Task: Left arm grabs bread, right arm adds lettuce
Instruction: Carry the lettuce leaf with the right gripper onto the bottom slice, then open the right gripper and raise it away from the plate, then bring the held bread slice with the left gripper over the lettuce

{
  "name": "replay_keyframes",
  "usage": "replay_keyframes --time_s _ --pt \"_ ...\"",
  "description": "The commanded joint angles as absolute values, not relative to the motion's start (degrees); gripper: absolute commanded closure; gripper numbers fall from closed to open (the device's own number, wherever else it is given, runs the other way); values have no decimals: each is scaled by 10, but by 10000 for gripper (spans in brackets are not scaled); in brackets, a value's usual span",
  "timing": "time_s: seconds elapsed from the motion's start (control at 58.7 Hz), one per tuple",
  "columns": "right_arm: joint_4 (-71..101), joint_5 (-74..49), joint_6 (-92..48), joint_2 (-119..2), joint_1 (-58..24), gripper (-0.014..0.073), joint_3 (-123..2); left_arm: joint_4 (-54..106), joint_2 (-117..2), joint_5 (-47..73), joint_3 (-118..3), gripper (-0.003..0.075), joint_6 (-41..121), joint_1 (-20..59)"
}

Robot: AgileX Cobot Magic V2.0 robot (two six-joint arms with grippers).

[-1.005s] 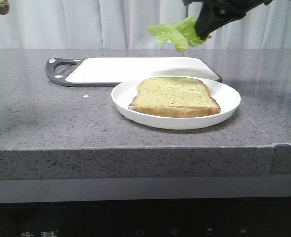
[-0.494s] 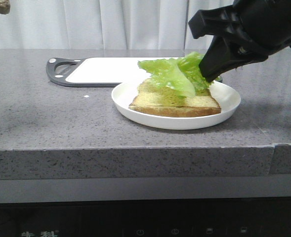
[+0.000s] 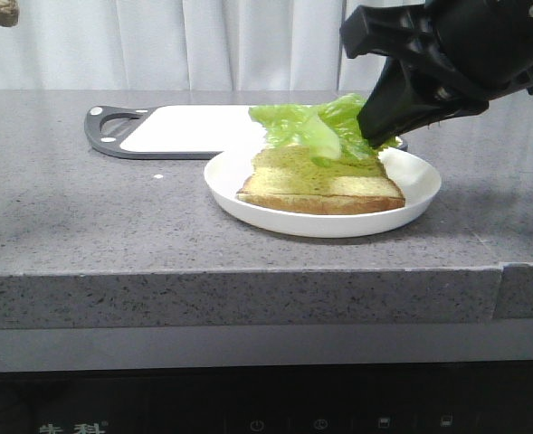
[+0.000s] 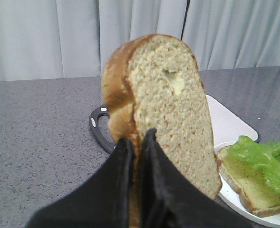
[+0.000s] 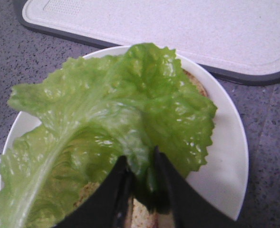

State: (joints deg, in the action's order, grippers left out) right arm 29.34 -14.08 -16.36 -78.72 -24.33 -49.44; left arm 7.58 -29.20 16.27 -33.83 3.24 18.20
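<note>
**Lettuce lowers onto the plated slice**

Since about two seconds ago, the lettuce has come down from the upper centre of the front view and now drapes over the far half of the flat slice on the white plate, mid-frame right. The right arm reaches in from the upper right, jaws pinched narrow on the leaf's stem end. Behind the plate lies the cutting board. Seen from its wrist, the left arm clamps the bread upright above the counter, frame centre.
</note>
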Motion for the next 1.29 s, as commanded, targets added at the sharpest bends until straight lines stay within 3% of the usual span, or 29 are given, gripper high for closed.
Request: replay_keyframes --time_s 0.0,0.324,0.784,0.869,0.937,1.125,1.278 --pt "303 -107 -168 -766 -243 337 -509 84 -293 122 -356 741 28 182" --pt "303 -101 -168 -766 -243 137 -509 84 -293 125 -356 741 28 182" --pt "303 -45 -168 -715 -242 145 -510 85 -293 127 -356 741 28 182" --pt "300 -44 -168 -681 -242 186 -510 87 -293 127 -356 741 28 182" --pt "288 -48 -169 -649 -242 267 -509 102 -293 127 -356 741 28 182" --pt "249 -52 -169 -559 -242 674 -476 190 -314 128 -359 741 28 182" --pt "208 -47 -169 -469 -242 654 -417 285 -389 189 -412 741 28 182"
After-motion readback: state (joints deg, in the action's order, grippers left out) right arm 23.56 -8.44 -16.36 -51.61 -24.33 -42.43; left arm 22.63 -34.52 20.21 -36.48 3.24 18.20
